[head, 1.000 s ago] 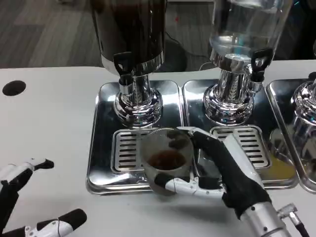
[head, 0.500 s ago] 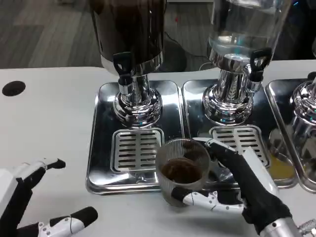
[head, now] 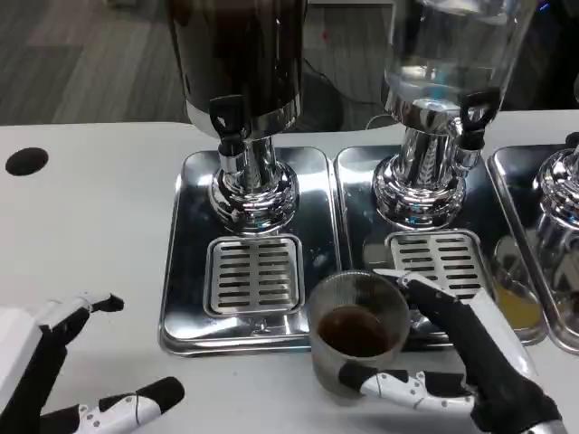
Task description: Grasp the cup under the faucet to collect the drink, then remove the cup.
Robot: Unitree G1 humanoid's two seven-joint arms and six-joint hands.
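1. Cup [head: 358,331] upright, long axis vertical, at the front edge of the drip trays [head: 185,271] — over the seam between the left tray and the next, well forward and to the right of the dark dispenser's faucet [head: 228,120].
2. Right hand [head: 470,362] wrapped round the cup from the right: one finger across its near base, others reaching round the far rim. Held, not merely touched, by the look of it.
3. Left hand [head: 63,371] low at the left, fingers apart, holding nothing, well apart from the cup; right hand plainly the working one.
4. Coming move judged to be setting the cup down on bare table [head: 90,235] in front of the trays. Turns on keeping the axis vertical, since the hand sits to the cup's right and slightly nearer the robot, so any pull toward the body could tip the rim inward.
5. Cup: clear ribbed plastic, round, slightly tapered, partly full of dark brown drink — light and easily squeezed, probably.
6. Trays: polished steel, mirror-bright, each with a slotted grille [head: 253,274]. Dispenser bases chromed and bulbous; left tank dark, the next tank [head: 448,54] clear.
7. Table: matt white, smooth, with a black round hole [head: 25,161] at far left.
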